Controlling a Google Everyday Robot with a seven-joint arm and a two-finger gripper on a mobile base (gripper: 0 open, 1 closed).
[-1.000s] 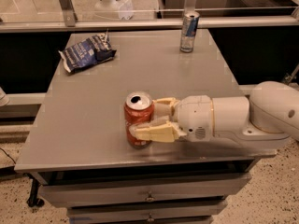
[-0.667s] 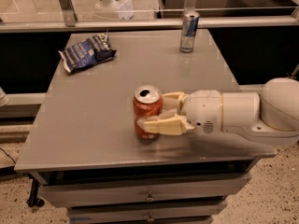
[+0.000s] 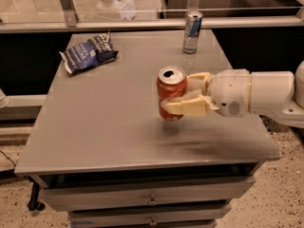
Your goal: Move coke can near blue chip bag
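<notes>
The gripper (image 3: 177,97) is reaching in from the right, closed around the coke can (image 3: 169,86). 1 finger is lying across the can's near side and the other is sitting behind it.

Over the last second the can has been rising. 1 second ago it was standing on the bench (image 3: 109,122) closer to the front edge. Now it is hanging upright above the middle of the bench, with a soft shadow lying on the surface below it and a little nearer the front. It has also been drifting slightly right and farther back from the front edge, so the gap to the chip bag (image 3: 88,54) is not shrinking yet.

The bag is lying unmoved at the bench's far-left corner, well apart from the can. A blue-and-silver can (image 3: 192,31) is standing at the far edge, behind and slightly right of the gripper, also unmoved.

So the pick-up is looking finished and the carry is beginning. The move ahead is probably a sweep left and toward the far side, then a set-down just beside the bag, on the bare surface to the right of it. The can is sitting steady and untilted in the grip.
</notes>
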